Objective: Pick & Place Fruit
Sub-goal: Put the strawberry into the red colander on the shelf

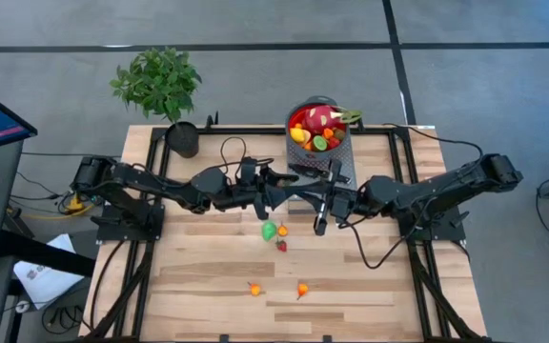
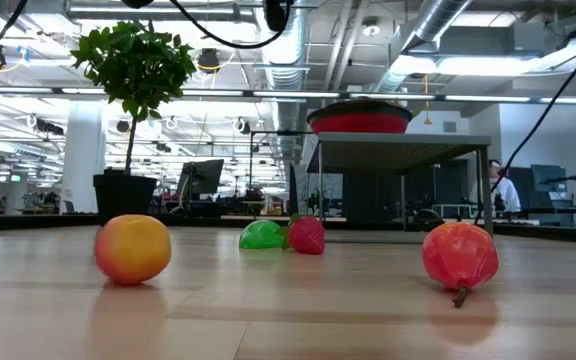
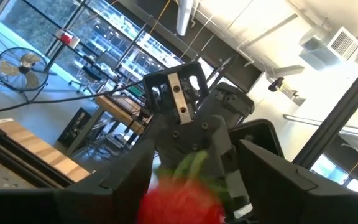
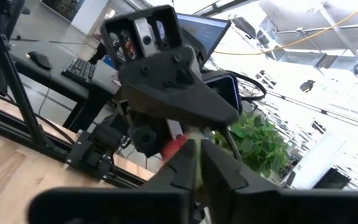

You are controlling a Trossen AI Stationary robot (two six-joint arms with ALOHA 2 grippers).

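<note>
While the two arms meet above the tabletop [image 1: 208,276], the left pincer [image 3: 185,186] stands open around a red strawberry [image 3: 182,202] whose green top the closed right pincer [image 4: 194,168] pinches. That thin hold could slip, dropping the fruit among those lying loose below.

high view: straight down over my whole table [image 1: 208,276], both arms in frame
low view: sits right at tabletop level, looking across the wood into the room, close to the loose fruit
left wrist view: rides my left arm, tilted up, staring at my right gripper [image 3: 185,112] from close
right wrist view: same deal mirrored, facing my left gripper [image 4: 160,68]
shared: potted plant [image 1: 158,84] shows in high, low and right wrist views
</note>
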